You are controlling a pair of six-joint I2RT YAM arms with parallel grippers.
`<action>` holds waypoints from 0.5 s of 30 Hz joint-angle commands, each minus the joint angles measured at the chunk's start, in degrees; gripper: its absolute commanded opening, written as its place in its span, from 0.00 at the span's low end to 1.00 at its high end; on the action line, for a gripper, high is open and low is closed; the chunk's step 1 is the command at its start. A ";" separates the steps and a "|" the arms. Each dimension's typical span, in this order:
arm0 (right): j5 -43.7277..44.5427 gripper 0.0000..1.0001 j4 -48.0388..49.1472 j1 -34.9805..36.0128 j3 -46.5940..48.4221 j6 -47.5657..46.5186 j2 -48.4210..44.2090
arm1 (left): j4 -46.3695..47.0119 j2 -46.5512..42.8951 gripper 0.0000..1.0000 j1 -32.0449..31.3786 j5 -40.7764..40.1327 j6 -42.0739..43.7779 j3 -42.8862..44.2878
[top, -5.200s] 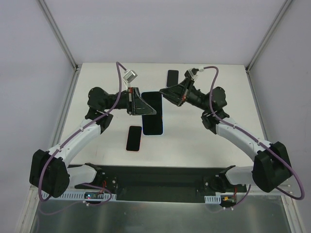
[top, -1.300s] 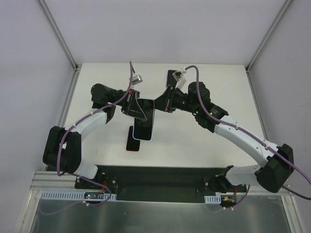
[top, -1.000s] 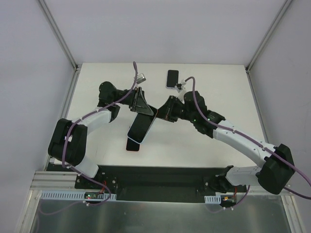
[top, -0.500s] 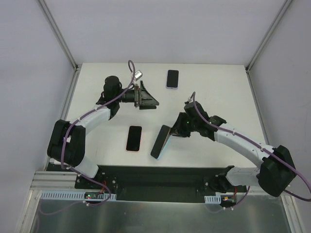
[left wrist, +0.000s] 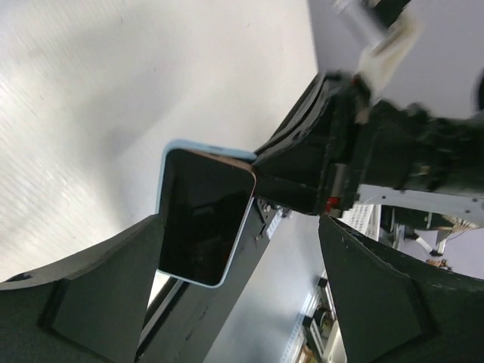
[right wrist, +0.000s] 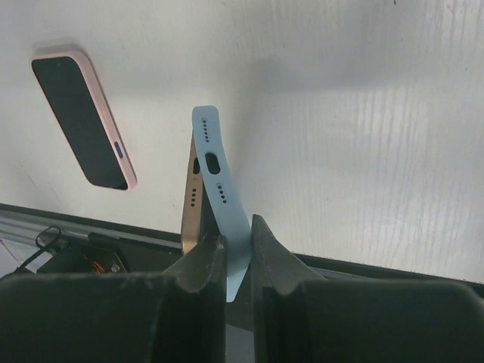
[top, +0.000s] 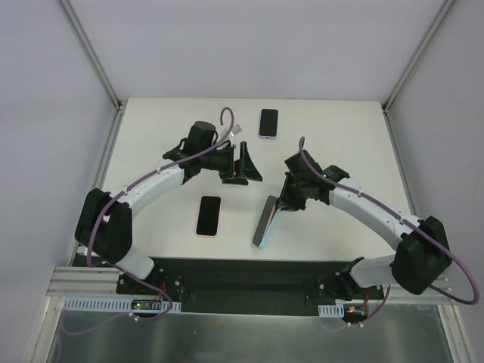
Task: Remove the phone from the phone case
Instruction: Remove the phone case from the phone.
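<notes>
A black-screened phone sits in a light blue phone case, held up on edge above the table's near part. My right gripper is shut on the case's wall. The phone's gold edge stands a little apart from the case at one end, just left of the fingers. My left gripper hangs open over the table's middle, apart from the phone, with nothing between its fingers. In the left wrist view the right gripper shows behind the phone.
A pink-cased phone lies flat on the table at the near left, also in the right wrist view. Another phone in a white case lies near the far edge. The black base rail runs along the near edge.
My left gripper has let go of the phone and opened. The right arm has carried the cased phone towards the near edge and turned it up on edge.
</notes>
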 commanded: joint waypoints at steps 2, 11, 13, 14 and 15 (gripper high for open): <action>0.56 0.01 -3.54 -0.53 9.30 -1.00 5.85 | -10.21 2.47 0.81 -7.42 -9.72 1.80 2.26; -2.25 0.01 -7.32 -1.67 15.99 -0.13 17.28 | -14.60 2.83 0.77 -10.67 -16.93 2.76 0.50; -2.86 0.01 -8.55 -1.76 17.14 0.40 19.13 | -14.78 2.82 0.75 -11.03 -18.69 3.29 -0.37; -3.13 0.01 -8.47 -1.76 17.06 0.49 19.39 | -14.96 2.91 0.75 -11.55 -20.44 3.90 -0.64; -3.30 0.01 -8.21 -1.67 16.97 0.92 19.66 | -14.96 3.09 0.75 -11.99 -21.32 4.17 -0.91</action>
